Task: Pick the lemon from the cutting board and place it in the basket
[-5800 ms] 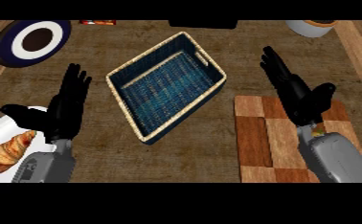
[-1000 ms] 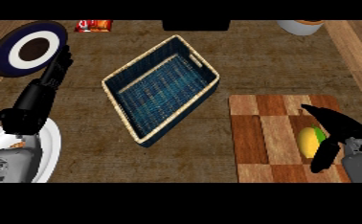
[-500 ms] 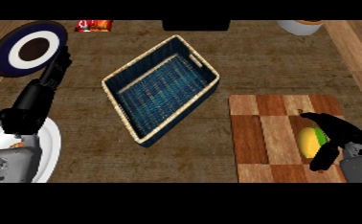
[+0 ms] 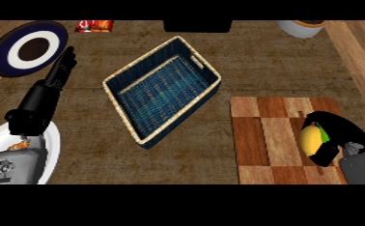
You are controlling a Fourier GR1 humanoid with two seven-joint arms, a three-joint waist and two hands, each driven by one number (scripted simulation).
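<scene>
We count two plates on the table [image 4: 249, 70]: a dark-rimmed plate [image 4: 32, 49] at upper left and a white plate [image 4: 50, 160] cut off at lower left. Between them the left hand [image 4: 39, 102] rests with its fingers straight and open. One basket [image 4: 160, 92] sits at centre. At lower right, one lemon [image 4: 311, 138] lies on one cutting board [image 4: 274, 140]. The right hand [image 4: 342, 131] has its fingers curled round the lemon and hides its right side. The lemon sits about where it was half a second ago; both hands have moved slightly.

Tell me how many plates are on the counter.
2. One dark-rimmed plate sits far left; one white plate lies near left, partly under the left forearm. More may lie out of view.
</scene>
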